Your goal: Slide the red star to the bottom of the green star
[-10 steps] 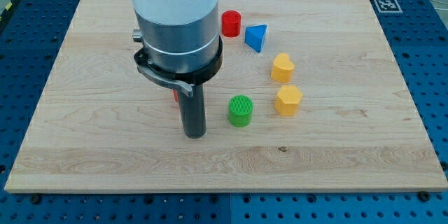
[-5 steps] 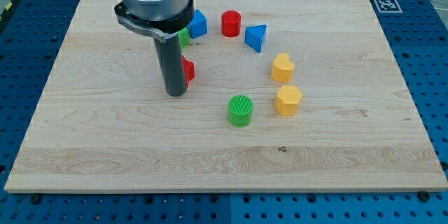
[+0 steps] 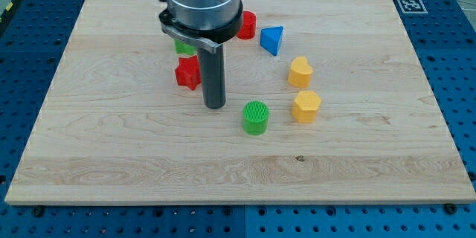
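The red star (image 3: pixel 187 72) lies on the wooden board, left of centre. The green star (image 3: pixel 181 45) sits just above it and is mostly hidden behind the arm; only a green edge shows. My tip (image 3: pixel 215 105) rests on the board to the right of and slightly below the red star, a small gap apart from it. The green cylinder (image 3: pixel 255 117) is to the tip's lower right.
A red cylinder (image 3: pixel 247 24) and a blue triangular block (image 3: pixel 272 39) lie near the view's top, right of the arm. A yellow heart (image 3: pixel 300 72) and a yellow hexagon (image 3: pixel 306 107) sit at the right. The board (image 3: pixel 111 156) ends near the view's bottom.
My tip moved from the red star's left side to its right and slightly down. The red star now shows mostly. The arm now hides the blue block near the green star.
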Available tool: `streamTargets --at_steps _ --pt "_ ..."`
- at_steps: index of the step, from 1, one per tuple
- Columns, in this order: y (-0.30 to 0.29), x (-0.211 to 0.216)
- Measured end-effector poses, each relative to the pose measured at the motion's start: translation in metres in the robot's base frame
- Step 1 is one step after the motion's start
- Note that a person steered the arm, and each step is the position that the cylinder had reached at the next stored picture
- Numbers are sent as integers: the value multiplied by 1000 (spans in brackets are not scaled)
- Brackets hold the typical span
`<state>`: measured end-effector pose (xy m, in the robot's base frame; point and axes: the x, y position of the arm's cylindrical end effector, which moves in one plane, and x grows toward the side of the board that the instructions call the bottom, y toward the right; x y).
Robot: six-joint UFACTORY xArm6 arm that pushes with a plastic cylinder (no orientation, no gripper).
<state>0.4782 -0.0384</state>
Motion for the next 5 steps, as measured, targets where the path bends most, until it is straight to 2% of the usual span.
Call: streamTargets --at_steps 2,5 --pt "-18 -20" --pt "-93 -35"
